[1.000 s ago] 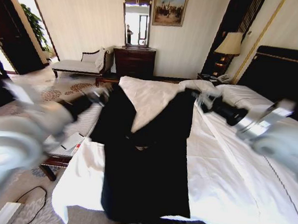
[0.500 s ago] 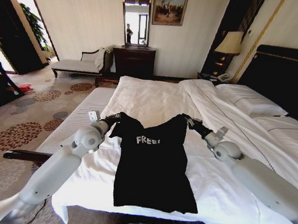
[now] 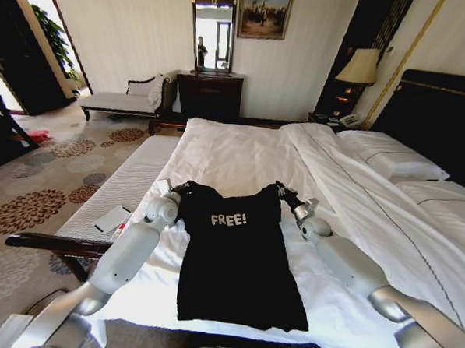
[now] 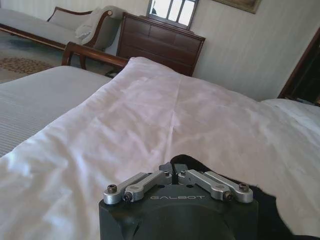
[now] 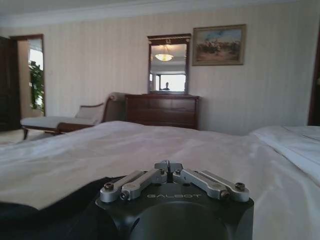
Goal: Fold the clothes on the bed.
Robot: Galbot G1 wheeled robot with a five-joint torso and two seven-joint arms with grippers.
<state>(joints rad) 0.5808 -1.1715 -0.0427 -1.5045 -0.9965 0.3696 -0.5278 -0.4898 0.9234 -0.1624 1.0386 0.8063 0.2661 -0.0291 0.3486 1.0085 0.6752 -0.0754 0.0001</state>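
Jaws on both arms are pinched tight. Your left gripper (image 3: 186, 186) holds one shoulder of the black T-shirt (image 3: 236, 256), and your right gripper (image 3: 281, 189) holds the other. The shirt lies flat, letters up, near the side edge of the bed (image 3: 241, 155), its hem close to that edge. Watch out: if you pull toward that edge, the shirt may slide off. If one side lets go too soon, the cloth may bunch up and the fold may end up crooked.

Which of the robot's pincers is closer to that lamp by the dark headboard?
The right. The right pincer holds the T-shirt shoulder on the lamp side; the left pincer grips the opposite shoulder, farther away.
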